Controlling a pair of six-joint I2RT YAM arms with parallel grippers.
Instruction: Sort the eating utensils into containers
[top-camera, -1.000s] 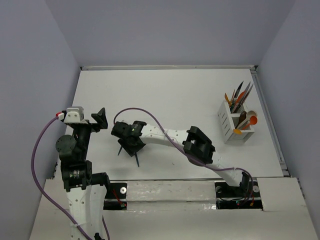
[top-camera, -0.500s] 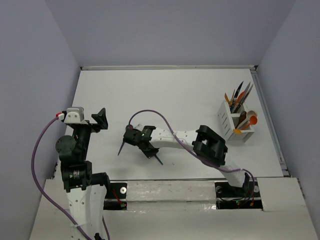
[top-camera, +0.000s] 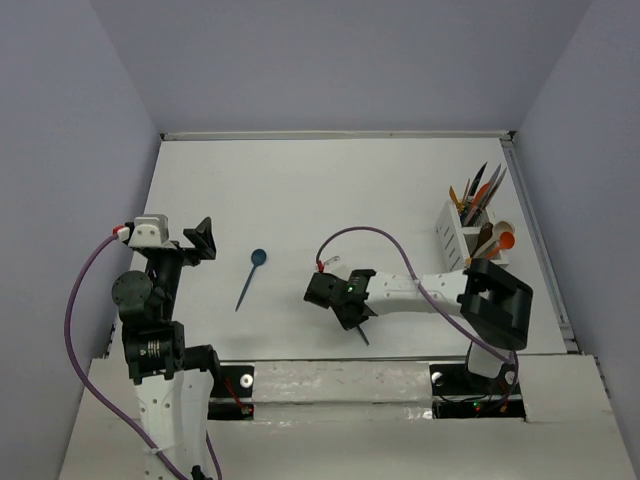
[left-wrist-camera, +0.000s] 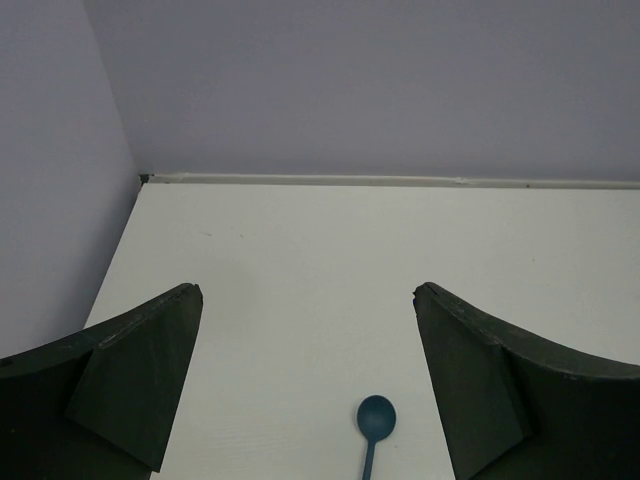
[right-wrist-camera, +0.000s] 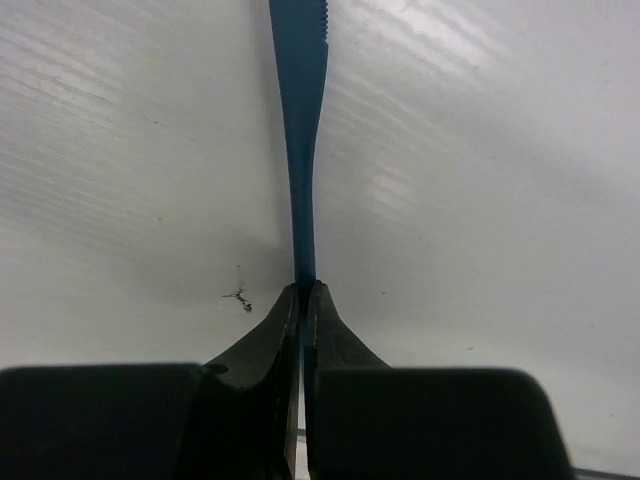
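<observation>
Over at the right arm we see the right jaws pinched tight on a blue knife, gripping it by the handle end. In the wrist view the serrated blade runs straight out ahead of them. From above, the knife pokes out toward the near edge of the desk, close to the middle. We cannot tell whether its tip touches the surface.

On the other side, the left arm stands at the near-left corner. The left jaws are spread wide with nothing between them, held above the desk.

A blue spoon lies flat on the desk, just right of the left jaws and well apart from the knife. Its bowl points toward the far wall. The left wrist camera catches that bowl low in its view, between the two spread jaws.

Far right, the white caddy stands upright near the desk's right edge. Orange, red and grey utensils lean in its far compartments, and a beige and an orange spoon sit in the nearer ones.
</observation>
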